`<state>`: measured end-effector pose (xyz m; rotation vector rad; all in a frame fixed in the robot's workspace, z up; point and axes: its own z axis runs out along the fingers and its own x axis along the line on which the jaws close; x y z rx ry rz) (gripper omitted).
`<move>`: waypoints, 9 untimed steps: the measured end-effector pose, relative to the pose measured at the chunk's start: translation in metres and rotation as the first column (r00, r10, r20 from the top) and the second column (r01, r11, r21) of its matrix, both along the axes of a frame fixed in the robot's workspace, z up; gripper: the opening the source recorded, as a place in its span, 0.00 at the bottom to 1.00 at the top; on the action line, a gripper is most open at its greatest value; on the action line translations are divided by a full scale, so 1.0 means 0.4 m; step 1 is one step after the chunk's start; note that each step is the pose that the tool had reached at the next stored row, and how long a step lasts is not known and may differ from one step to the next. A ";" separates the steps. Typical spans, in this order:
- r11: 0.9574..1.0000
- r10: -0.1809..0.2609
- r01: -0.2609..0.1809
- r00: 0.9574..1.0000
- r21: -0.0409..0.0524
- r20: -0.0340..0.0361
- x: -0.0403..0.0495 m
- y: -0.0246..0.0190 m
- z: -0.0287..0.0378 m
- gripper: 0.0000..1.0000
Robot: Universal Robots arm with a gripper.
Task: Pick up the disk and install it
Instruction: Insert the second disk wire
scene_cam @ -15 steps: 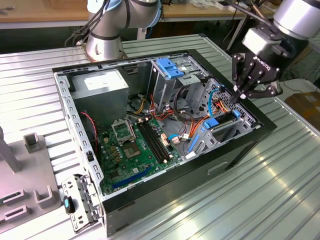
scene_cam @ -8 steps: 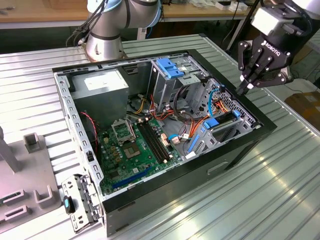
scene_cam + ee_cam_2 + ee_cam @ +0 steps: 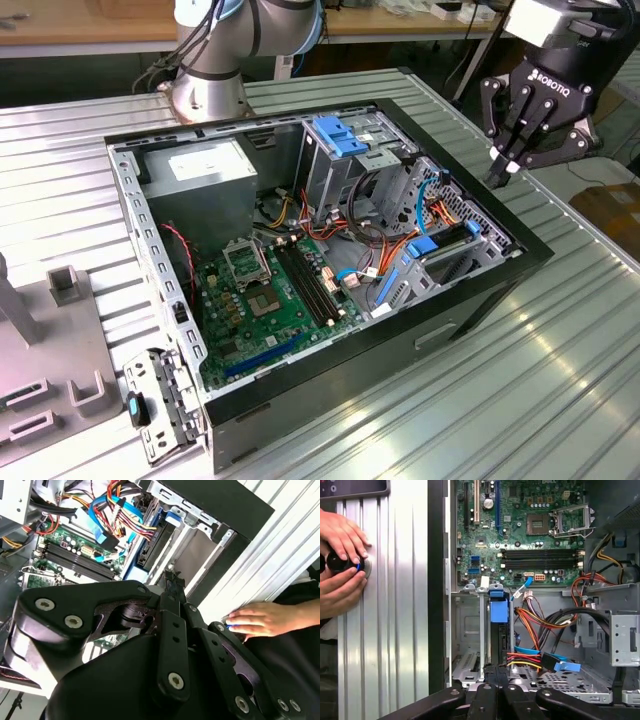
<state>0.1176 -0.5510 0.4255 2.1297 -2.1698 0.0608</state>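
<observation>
The disk (image 3: 496, 641) stands on edge in the drive bay (image 3: 470, 630) at the front corner of the computer case (image 3: 430, 320), seen as a dark slab with a blue rail tab on top. In the exterior view it lies low at the case's right end, between blue rails. It looks seated in the bay, though full seating cannot be confirmed. Judged from its metal body, it is stiff, fairly dense and smooth-faced, and sensitive to knocks. The narrow sides or plastic rails offer the safest hold, away from the labelled face.

The gripper (image 3: 500, 172) hovers above the case's rim near that bay, with its fingertips drawn together on nothing.

The open case also holds a green motherboard (image 3: 275, 290) on its floor, a grey power supply (image 3: 205, 165) at the far corner, a tall cage with a light-blue handle (image 3: 340, 135), and orange, red and blue cables (image 3: 540, 620) beside the bay.

On the ribbed metal table (image 3: 560, 330), beyond the case's edge, a person's hands (image 3: 340, 565) grip a small black knob (image 3: 339, 562)
</observation>
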 end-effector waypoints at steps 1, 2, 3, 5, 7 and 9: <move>1.000 0.000 0.000 1.000 0.000 0.000 0.000 0.001 0.000 0.11; 1.000 0.000 0.000 1.000 0.000 0.000 0.000 0.002 0.000 0.11; 1.000 0.000 0.000 1.000 0.000 0.000 0.000 0.002 0.000 0.11; 1.000 0.000 0.000 1.000 -0.001 0.000 -0.001 0.009 0.000 0.11; 1.000 0.000 0.000 1.000 -0.001 0.000 -0.001 0.009 0.000 0.11; 1.000 0.000 0.000 1.000 -0.001 0.000 -0.001 0.009 0.000 0.11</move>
